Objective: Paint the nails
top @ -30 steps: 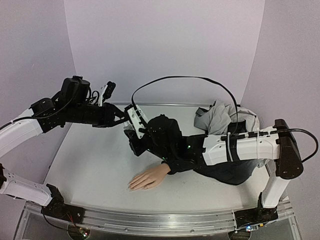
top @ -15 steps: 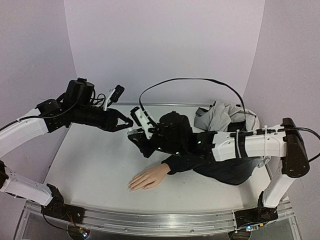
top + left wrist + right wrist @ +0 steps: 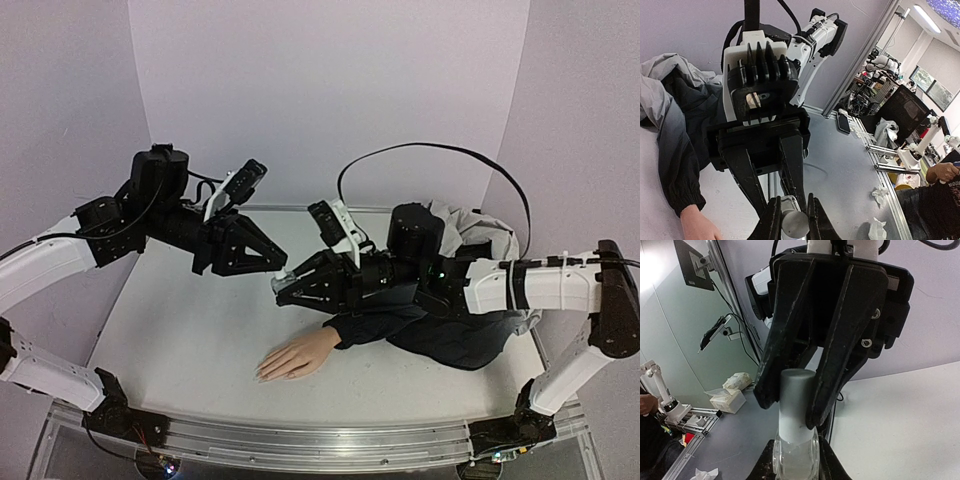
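A small clear glass bottle [image 3: 795, 460] with a grey cap [image 3: 796, 400] is held above the table between both grippers. My right gripper [image 3: 285, 291] is shut on the glass body; its own view shows it [image 3: 795, 465] at the bottom edge. My left gripper [image 3: 274, 268] is shut on the cap [image 3: 794, 223], coming from the opposite side. The peach mannequin hand [image 3: 296, 355] lies palm down below them on the white table [image 3: 180, 330], with its dark navy sleeve [image 3: 370, 325]. Its nails [image 3: 263, 373] at the fingertips are too small to make out.
A grey and dark jacket [image 3: 450, 235] is heaped at the back right, under my right arm. Lilac walls stand close behind and on both sides. The metal rail [image 3: 300, 440] runs along the near edge.
Both grippers have moved to the right and slightly nearer with the bottle. My right wrist has drawn back to the right. My left jaws now sit around the cap.
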